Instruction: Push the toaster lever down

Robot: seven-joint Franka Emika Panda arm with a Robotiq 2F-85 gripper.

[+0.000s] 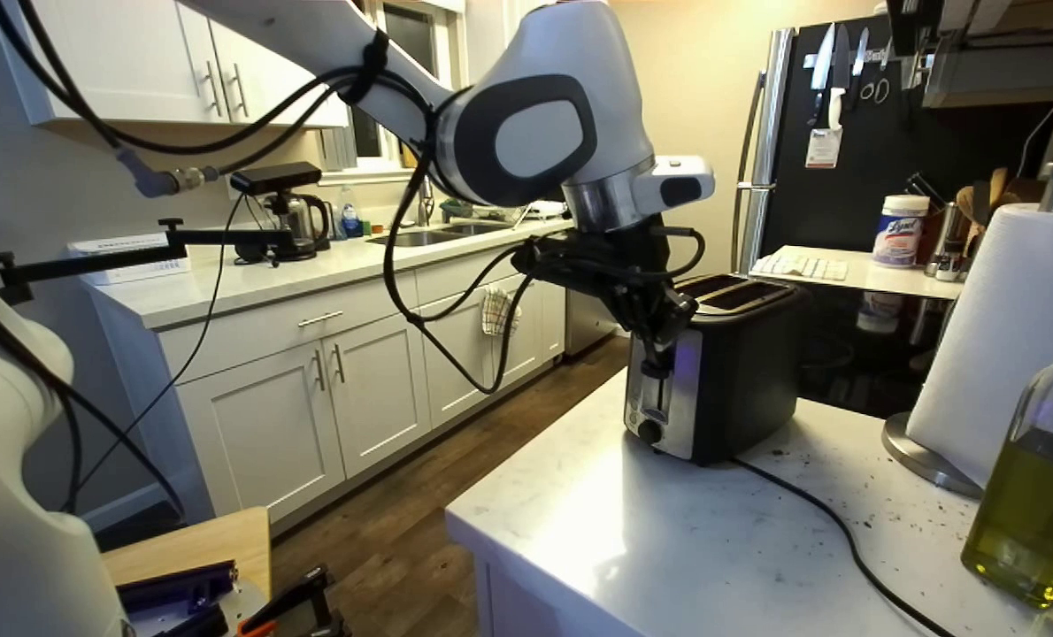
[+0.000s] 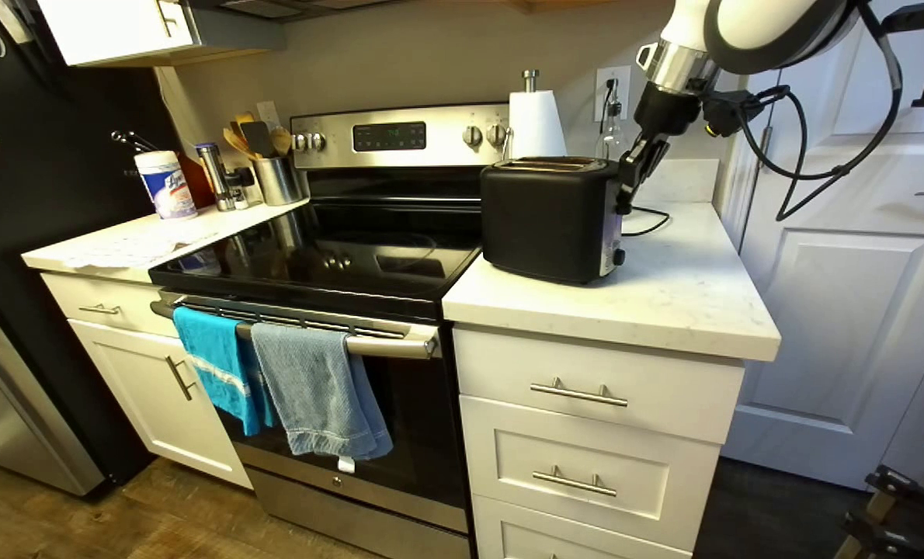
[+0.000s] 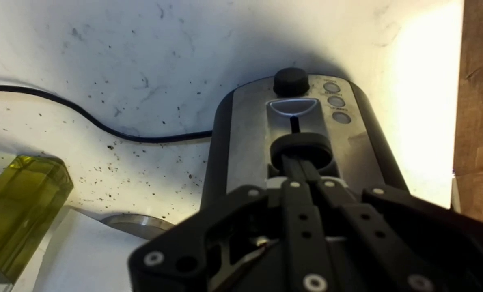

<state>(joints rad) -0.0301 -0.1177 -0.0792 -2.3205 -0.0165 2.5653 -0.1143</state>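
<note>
Tool (image 3: 300, 163) state: both fingers (image 3: 298, 209) pressed flat together, nothing gripped between them. The toaster lever (image 3: 302, 138) lies directly at its tips, which overlap the lever's hollow; they look to be touching, though I can't tell how much load it carries. Bare slot (image 3: 294, 125) shows below the lever, so I judge the stroke unfinished.

Failure modes, my estimate:
(1) Tips skid off the rounded lever. Cause: me pushing off the slot's line.
(2) The toaster (image 2: 551, 221) slides away from the tool, toward the stove (image 2: 400, 303) beyond, or tips. Cause: driving into the faceplate (image 3: 249, 140) instead of down along it.
(3) Overtravel. The round dial (image 3: 291, 81) juts out below the tips, past the slot's lower end; I should quit once the lever bottoms.

Edges and room: on the side of the tool where the buttons (image 3: 336, 101) sit, only a strip of table (image 1: 571, 531) separates the toaster from the edge, with wood floor (image 3: 481, 142) past it; a sideways shove there would be costly. On the tool's opposite side the power cord (image 3: 152, 140) trails out, and the oil bottle (image 3: 26, 211) and paper towel roll (image 1: 995, 345) stand well apart from the tips. Most room, I judge, is straight back from the tool; I'd retreat that way.
</note>
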